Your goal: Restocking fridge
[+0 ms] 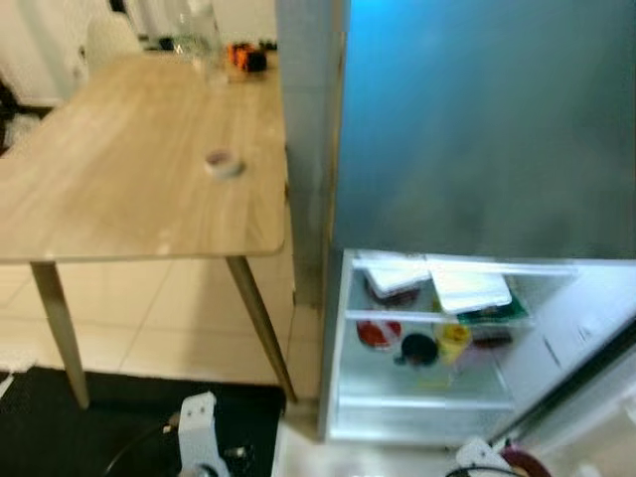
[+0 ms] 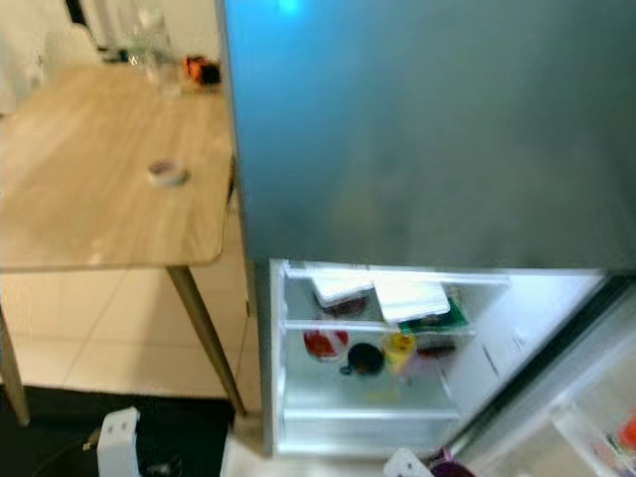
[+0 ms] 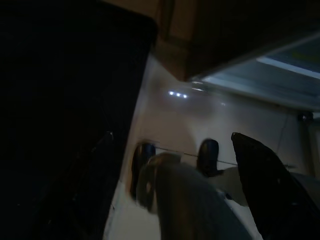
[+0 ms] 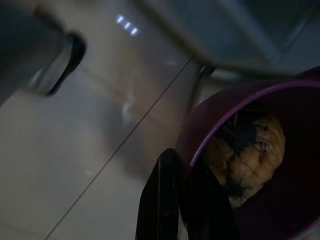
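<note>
**Item: purple bowl, in transit to fridge**

Right gripper (image 4: 182, 200) clenched on the rim of the purple bowl (image 4: 250, 165), food inside, at lower right of frame. Fridge (image 1: 427, 338) stood open, shelves lit. Left gripper: state untold. Next, probably: carry bowl to a shelf.

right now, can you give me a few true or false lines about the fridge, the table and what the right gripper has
1. The lower fridge compartment stands open, with food on its lit shelves. True.
2. The right gripper pinches the rim of a purple bowl. True.
3. The purple bowl is empty. False: a brownish lump of food lies in it.
4. The wooden table stands to the right of the fridge. False: it stands to the fridge's left.
5. A roll of tape lies on the table. True.
6. The yellow container sits on the table. False: it sits on a fridge shelf, beside a dark mug.
</note>
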### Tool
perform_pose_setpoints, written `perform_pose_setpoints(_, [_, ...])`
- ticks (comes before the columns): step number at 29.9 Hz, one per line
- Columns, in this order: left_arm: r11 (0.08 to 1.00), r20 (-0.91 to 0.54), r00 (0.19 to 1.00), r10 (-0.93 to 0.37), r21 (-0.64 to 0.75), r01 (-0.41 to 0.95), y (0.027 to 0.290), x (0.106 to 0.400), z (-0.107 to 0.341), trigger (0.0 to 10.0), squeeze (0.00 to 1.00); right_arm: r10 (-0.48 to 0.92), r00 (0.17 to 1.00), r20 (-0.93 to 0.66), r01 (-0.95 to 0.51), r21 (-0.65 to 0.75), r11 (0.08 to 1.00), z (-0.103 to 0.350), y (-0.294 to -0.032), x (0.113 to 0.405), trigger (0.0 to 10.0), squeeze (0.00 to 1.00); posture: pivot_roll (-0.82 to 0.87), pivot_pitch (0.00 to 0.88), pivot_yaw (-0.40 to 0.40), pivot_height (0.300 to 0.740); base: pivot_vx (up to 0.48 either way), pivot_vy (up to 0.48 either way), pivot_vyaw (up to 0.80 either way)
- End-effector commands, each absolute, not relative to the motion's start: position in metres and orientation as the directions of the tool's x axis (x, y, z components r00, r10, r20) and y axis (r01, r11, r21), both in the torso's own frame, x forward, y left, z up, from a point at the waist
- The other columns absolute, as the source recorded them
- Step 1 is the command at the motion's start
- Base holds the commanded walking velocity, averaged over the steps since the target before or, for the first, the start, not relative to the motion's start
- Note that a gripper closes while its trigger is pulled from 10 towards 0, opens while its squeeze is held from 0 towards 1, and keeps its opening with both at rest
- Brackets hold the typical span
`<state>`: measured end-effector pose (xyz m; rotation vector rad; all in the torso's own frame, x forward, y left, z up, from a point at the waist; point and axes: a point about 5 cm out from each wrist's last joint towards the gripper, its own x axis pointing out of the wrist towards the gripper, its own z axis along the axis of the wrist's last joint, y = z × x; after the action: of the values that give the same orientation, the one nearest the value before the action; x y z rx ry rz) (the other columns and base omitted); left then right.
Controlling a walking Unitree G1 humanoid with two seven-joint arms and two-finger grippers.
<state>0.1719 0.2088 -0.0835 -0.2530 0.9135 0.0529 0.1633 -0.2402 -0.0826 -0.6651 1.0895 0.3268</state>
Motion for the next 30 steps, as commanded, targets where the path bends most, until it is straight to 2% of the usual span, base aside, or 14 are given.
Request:
perform_pose_setpoints(1, [0.969,-0.792,0.604,-0.087,-0.208,-0.133,0.204,0.170,-0.085,10.0,0.00,-0.062,0.461,-0.885,-0.552,-0.341,0.761,-0.081,-0.238,0.167,10.0,0.00,-0.02,0.000,-0.060,0.740,0.000,-0.405,0.00])
perform_pose_setpoints(4, [0.967,-0.789,0.607,-0.092,-0.217,-0.136,0.203,0.171,-0.085,10.0,0.00,-0.052,0.490,-0.870,-0.556,-0.357,0.750,-0.077,-0.236,0.178,10.0,0.00,-0.02,0.000,-0.060,0.740,0.000,-0.466,0.00])
perform_pose_setpoints(14, [0.971,-0.795,0.603,-0.069,-0.192,-0.142,0.204,0.169,-0.086,10.0,0.00,-0.047,0.525,-0.850,-0.568,-0.390,0.724,-0.071,-0.235,0.190,10.0,0.00,-0.01,0.000,-0.063,0.740,0.000,-0.447,0.00])
perform_pose_setpoints(23, [0.968,-0.792,0.605,-0.088,-0.212,-0.136,0.201,0.169,-0.086,10.0,0.00,-0.037,0.570,-0.821,-0.568,-0.425,0.705,-0.064,-0.233,0.203,10.0,0.00,-0.02,0.000,-0.063,0.740,0.000,0.000,0.00])
perform_pose_setpoints(30, [0.970,-0.779,0.620,-0.090,-0.211,-0.124,0.201,0.174,-0.084,10.0,0.00,0.016,0.632,-0.775,-0.596,-0.473,0.650,-0.050,-0.222,0.229,10.0,0.00,-0.02,0.000,-0.063,0.740,0.000,0.000,0.00])
